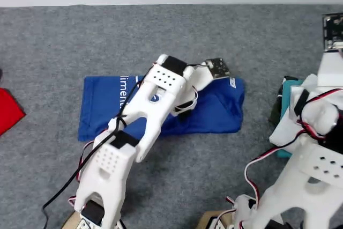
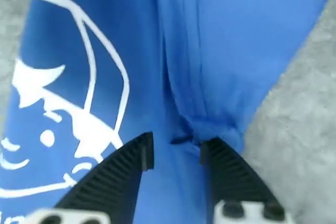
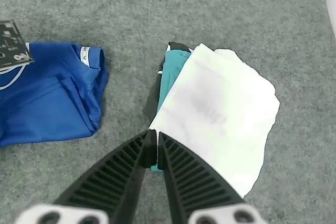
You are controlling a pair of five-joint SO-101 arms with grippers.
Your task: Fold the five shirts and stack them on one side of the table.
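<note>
A blue shirt (image 1: 214, 108) with white print lies partly folded at the table's middle. My left gripper (image 2: 176, 150) stands open right on it, and a bunched fold of the blue shirt (image 2: 210, 127) touches one fingertip. In the high view the left arm (image 1: 161, 87) stretches over the shirt. My right gripper (image 3: 157, 145) is shut with nothing in it, above a stack at the right side: a white shirt (image 3: 220, 108) on top, a teal shirt (image 3: 170, 69) under it, and a dark one (image 3: 155, 98) below. The blue shirt (image 3: 47, 98) lies beside this stack.
A red shirt (image 1: 8, 111) pokes in at the left edge. Grey carpet-like cloth (image 1: 161, 30) covers the table, with free room along the back and in front of the blue shirt. The right arm (image 1: 316, 116) hides most of the stack (image 1: 292, 87).
</note>
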